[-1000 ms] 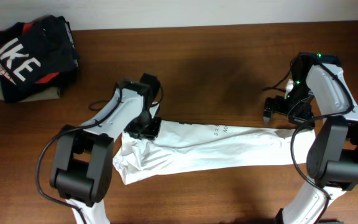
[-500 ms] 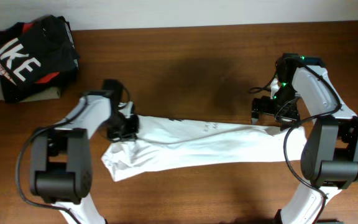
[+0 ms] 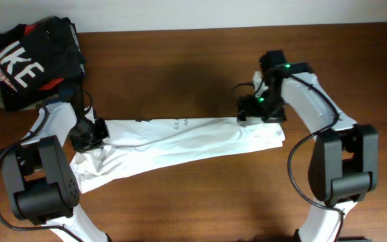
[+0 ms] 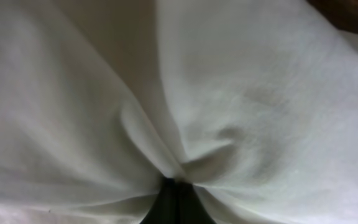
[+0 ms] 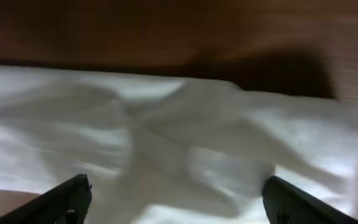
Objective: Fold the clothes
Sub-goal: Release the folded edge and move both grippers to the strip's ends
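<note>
- Left gripper point(image 3: 88, 135) is pressed shut, and a bunch of the white cloth point(image 3: 180, 141) is pinched in it.
- From the left wrist, the cloth is seen pulled into folds that meet at a dark spot at 6 o'clock, where it is pinched.
- The right gripper point(image 3: 252, 113) is spread wide over the other end of the cloth, and nothing is held in it.
- From the right wrist, its two dark fingers point(image 5: 67, 198) are seen far apart, at 7 and 5 o'clock, with wrinkled cloth between them.
- The cloth is laid out long across the brown table point(image 3: 200, 60), from 8 o'clock to 3 o'clock as seen from above.
- It is bunched up at the left end.
- Small dark letters are printed near its top edge.
- A pile of dark clothes point(image 3: 35, 57) with big white letters is seen at 10 o'clock, well apart from the white cloth.
</note>
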